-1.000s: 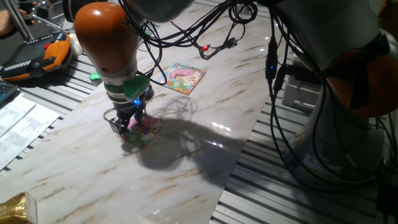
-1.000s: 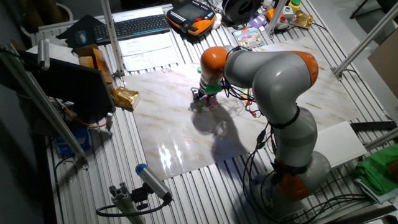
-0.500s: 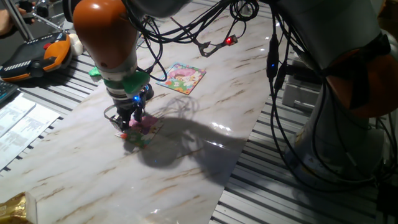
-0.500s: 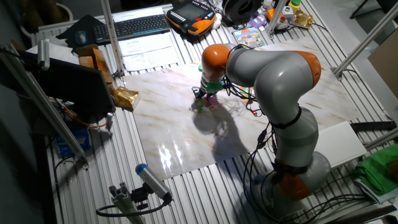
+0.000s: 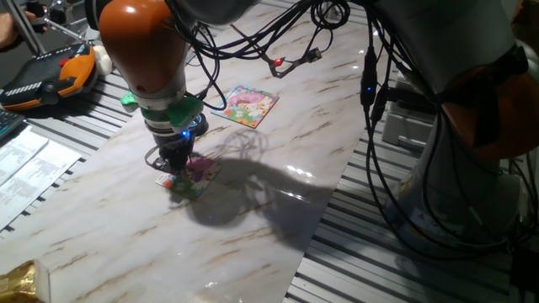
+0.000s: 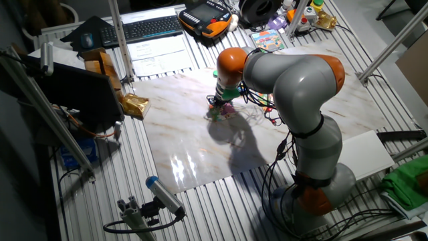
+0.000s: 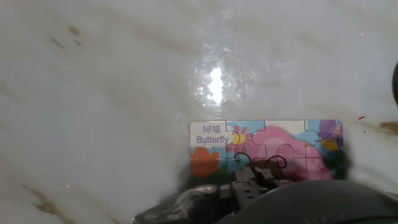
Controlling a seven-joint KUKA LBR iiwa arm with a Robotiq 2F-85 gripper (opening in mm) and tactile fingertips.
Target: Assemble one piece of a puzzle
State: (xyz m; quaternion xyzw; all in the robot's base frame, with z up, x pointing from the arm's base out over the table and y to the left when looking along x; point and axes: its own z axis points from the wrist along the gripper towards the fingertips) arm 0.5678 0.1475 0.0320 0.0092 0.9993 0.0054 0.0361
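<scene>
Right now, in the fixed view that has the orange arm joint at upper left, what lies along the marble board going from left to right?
Gold foil packet at the board's lower left corner → gripper down on the puzzle board beneath it → second puzzle board lying apart → red-lit cable end.

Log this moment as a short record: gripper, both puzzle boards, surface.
gripper: low over the near board, fingers nearly closed
near board: pink "Butterfly" jigsaw puzzle board, flat under the hand
far board: second colourful square puzzle board, lying apart, untouched
surface: glossy marble-patterned tabletop
loose piece: not discernible
</scene>
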